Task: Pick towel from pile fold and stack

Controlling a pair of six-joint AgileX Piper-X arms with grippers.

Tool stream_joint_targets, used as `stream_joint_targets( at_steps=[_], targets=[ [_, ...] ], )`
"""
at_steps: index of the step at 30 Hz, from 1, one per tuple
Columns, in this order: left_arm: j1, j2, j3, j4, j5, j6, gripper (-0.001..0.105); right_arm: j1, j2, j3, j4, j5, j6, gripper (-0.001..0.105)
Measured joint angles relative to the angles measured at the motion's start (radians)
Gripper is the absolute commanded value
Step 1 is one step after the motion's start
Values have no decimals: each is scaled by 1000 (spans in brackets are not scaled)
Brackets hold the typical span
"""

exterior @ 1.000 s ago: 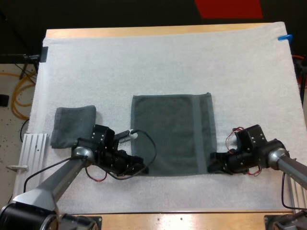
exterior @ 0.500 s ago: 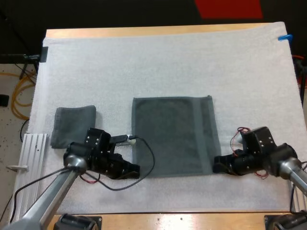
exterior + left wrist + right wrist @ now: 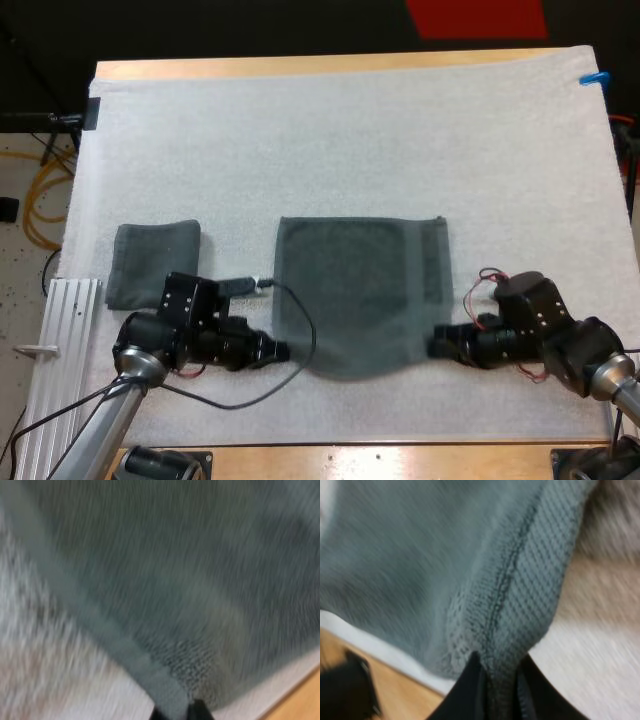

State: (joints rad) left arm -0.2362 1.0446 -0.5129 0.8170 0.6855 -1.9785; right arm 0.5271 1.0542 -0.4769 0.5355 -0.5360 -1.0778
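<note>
Towel (image 3: 355, 290) lay spread in the middle of the white mat (image 3: 350, 130) on the table (image 3: 300, 66), with its near edge apparently lifted and sagging between the two near corners. The left gripper (image 3: 278, 350) was clamped on the near left corner, and its wrist view showed only the tip of the hem caught between the fingers. The right gripper (image 3: 438, 346) pinched the near right corner, the stitched hem squeezed from both sides.

Both holds looked shallow, right at the cloth's edge. A quick pull toward the far side could have tugged a corner free, most likely on the left, where little fabric sat in the grip. If one arm had travelled faster or higher than the other, the fold would have come down skewed, with the edges out of line. The slack middle could also have dragged on the mat and bunched under the fold.

A folded towel (image 3: 150, 262) lay just beside the left arm, and a wide swing there might have knocked it askew.
</note>
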Motion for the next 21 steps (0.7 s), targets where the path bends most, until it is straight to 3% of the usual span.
stream_joint_targets(
  at_steps=[4,10,15,21],
  targets=[
    [0,52,0,-196,51,-138,0,0,15,0,-143,56,103,0],
    [0,189,-9,-477,108,-293,0,-68,122,0,-320,61,193,0],
    [0,310,-69,-608,109,-325,0,-155,237,0,-438,30,236,0],
    [0,430,-156,-636,62,-325,0,-217,352,-13,-519,-20,255,0]
  ],
)
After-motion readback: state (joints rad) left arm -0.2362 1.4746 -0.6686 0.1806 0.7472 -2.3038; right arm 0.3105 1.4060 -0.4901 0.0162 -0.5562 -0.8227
